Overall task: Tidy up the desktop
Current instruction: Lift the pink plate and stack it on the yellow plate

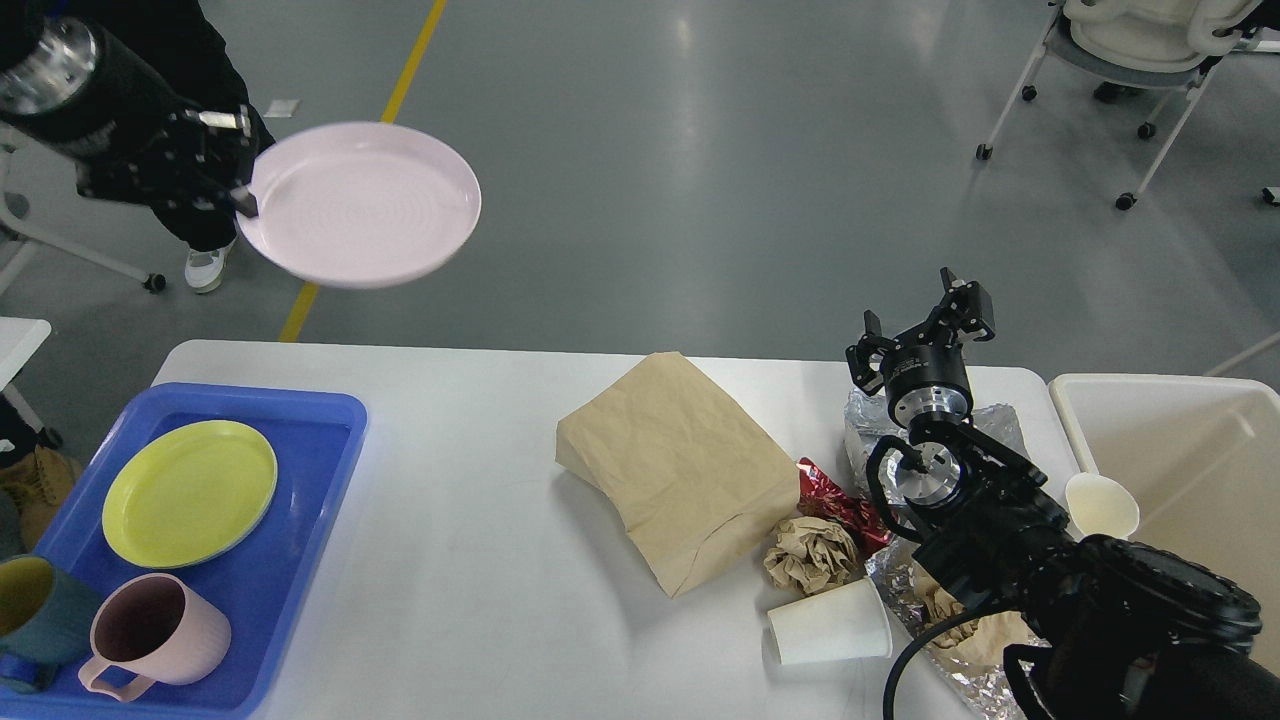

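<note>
The desktop, a smooth matte white slab with rounded corners, is filling the lower half of the view and is looking partly tidied. At about 8 o'clock the glossy blue tray is holding a yellow plate, a pink mug and a teal mug, all hard, smooth ware.

The left gripper, up at 10 o'clock, is pinching the rim of a shallow pink plate and holding it in the air, well above the desktop and roughly level. I judge this plate is heading for the tray, beside or onto the yellow one.

The rubbish is lying from the centre to about 4 o'clock: a creased brown paper bag, flat and soft; a crumpled brown paper ball; a shiny red wrapper; crinkled silver foil running under the right arm; and a white paper cup lying on its side. Another white paper cup is sitting by the cream bin at 3 o'clock, which is showing nothing inside.

The right gripper is hovering over the foil with its fingers spread and holding nothing. So crockery seems nearly done, while all the rubbish is waiting.
</note>
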